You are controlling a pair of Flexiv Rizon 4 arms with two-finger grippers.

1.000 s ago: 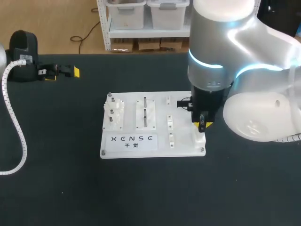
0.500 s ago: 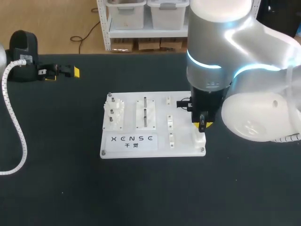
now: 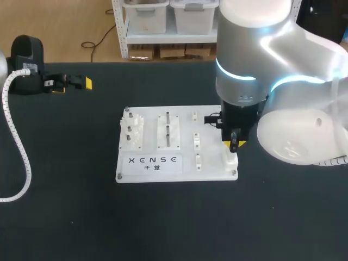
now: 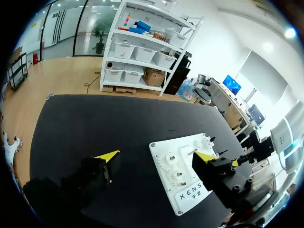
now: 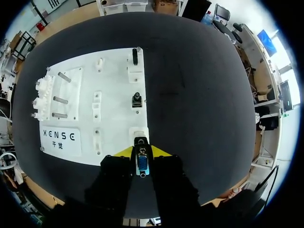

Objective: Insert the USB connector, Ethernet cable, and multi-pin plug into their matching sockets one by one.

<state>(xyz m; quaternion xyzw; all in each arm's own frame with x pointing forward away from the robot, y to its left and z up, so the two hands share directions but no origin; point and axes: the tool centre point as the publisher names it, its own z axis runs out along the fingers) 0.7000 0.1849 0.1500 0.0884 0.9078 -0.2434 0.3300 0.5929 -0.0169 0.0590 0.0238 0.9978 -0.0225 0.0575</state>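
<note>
Right arm: large wrist housing at upper right of frame drifts a hair toward frame left over last second. Rounded housing at right edge: outline wobbles left, then back right. Any shift at right gripper holding multi-pin plug too small to tell.

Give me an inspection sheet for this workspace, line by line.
Surface: black table top, bearing a white socket board.
Job's things: blue-faced multi-pin plug above the board's near-right white socket; two black connectors stand in farther sockets.
Clutter: nothing seen.
Claws: right claw shut on the plug; left claw open, empty, away from the board.
Cables: white ribbed hose runs along the table's left side.
Surroundings: white shelf unit with bins and boxes behind the table.
</note>
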